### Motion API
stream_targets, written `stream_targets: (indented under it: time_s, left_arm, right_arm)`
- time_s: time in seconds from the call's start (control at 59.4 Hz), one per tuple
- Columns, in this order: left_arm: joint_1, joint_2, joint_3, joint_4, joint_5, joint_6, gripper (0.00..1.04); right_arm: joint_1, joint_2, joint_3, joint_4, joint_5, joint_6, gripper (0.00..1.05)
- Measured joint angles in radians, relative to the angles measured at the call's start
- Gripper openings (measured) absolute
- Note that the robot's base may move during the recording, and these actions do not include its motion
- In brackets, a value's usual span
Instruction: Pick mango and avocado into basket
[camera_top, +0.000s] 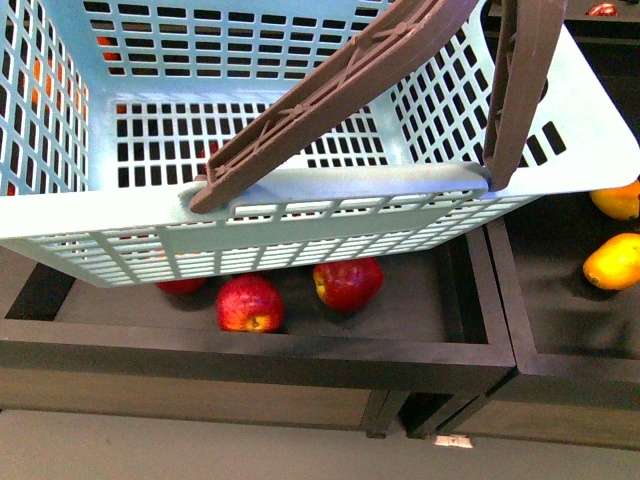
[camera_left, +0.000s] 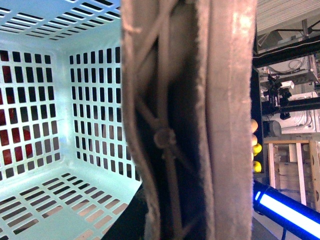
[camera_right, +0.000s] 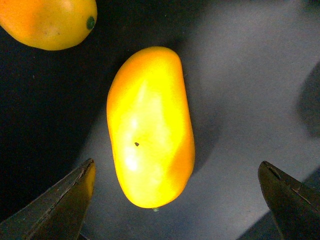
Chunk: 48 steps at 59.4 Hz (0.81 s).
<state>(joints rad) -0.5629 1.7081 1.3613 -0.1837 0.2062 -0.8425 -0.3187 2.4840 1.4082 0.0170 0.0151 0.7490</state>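
Mango (camera_right: 150, 127) lies on the dark cloth between the spread jaws of the right gripper (camera_right: 176, 165) — not yet gripped. The basket (camera_top: 90, 215) sits tilted above the apples (camera_top: 250, 303), with nothing showing inside. No avocado appears in any view, the left gripper's jaws are out of sight — both fruits are left to do
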Motion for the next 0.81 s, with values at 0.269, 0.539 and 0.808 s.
stream_targets:
  time_s: [0.269,0.539,0.808]
  left_arm:
    - [0.0,0.0,0.0,0.0,0.0,0.0,0.14]
    - [0.0,0.0,0.0,0.0,0.0,0.0,0.14]
    - [0.0,0.0,0.0,0.0,0.0,0.0,0.14]
  right_arm:
    - [0.036,0.087,0.095,-0.047,0.002,0.022,0.96]
    - [0.046,0.152,0.196,-0.098,0.011,0.023,0.96]
    - [0.047,0.22,0.306,-0.142,0.016,0.021,0.96]
